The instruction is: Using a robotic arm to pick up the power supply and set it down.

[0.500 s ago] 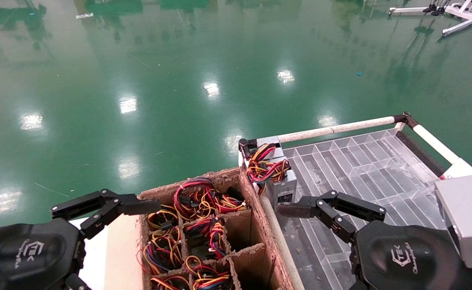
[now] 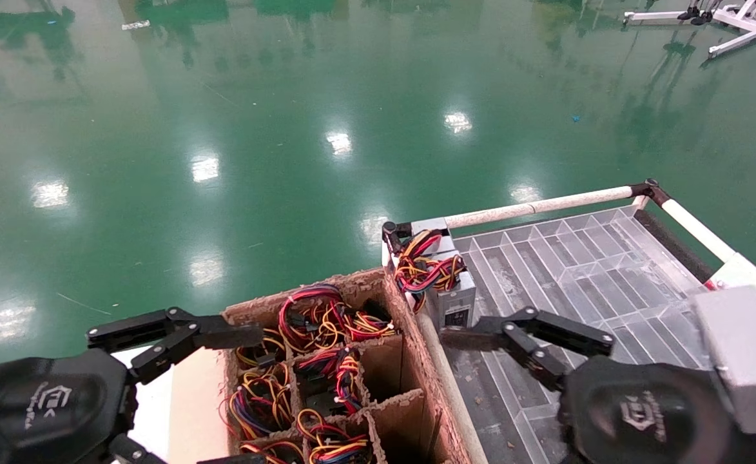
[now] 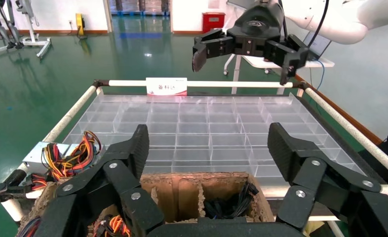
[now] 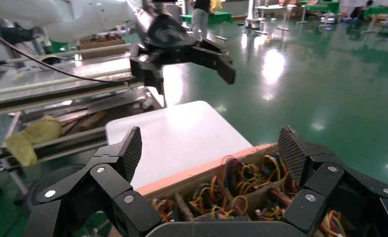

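My right gripper (image 2: pixel 513 341), fingers spread and empty, hovers just beside the power supply (image 2: pixel 452 293), which sits upright in the clear tray's (image 2: pixel 584 258) corner next to the cardboard box (image 2: pixel 410 361). My left gripper (image 2: pixel 171 338), also spread, waits across that box.

Bright overhead lights glare off the glossy green floor (image 2: pixel 326 142); right hand (image 2: pixel 481 335) slightly blurred.

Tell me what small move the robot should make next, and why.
Probably swing the open right gripper over to the cardboard box for a power supply. The left gripper hovers over the box's left edge, holding nothing. One placed unit already stands on the clear tray, and the open right gripper hangs empty there.
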Available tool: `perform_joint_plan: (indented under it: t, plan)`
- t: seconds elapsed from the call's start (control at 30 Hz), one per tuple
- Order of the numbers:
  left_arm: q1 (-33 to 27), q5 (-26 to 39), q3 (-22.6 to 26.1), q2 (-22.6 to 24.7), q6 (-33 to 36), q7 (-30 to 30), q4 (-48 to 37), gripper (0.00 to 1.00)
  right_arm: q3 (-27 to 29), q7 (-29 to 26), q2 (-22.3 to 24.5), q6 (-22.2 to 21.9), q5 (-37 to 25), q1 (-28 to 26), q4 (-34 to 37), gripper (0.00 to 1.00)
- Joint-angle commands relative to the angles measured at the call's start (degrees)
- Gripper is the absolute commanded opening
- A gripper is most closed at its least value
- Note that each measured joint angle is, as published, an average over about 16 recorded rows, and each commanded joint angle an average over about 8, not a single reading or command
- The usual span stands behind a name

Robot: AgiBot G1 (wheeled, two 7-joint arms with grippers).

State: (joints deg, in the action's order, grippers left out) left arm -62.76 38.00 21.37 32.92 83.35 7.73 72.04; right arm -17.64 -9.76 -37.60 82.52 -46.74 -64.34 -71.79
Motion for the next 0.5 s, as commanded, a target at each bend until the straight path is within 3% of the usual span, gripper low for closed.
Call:
perform_joint_plan:
  t: [0.03, 0.5]
  plan:
    - [0.0, 0.0, 0.0, 0.0, 0.0, 0.0, 0.0, 0.00, -0.3, 0.2, -0.5, -0.9, -1.1, -0.5, 0.4, 1.00]
    - [0.0, 0.0, 0.0, 0.0, 0.0, 0.0, 0.0, 0.00, -11.9, 6.4, -16.5, -11.0, -26.9, -15.0, 11.9, 1.00]
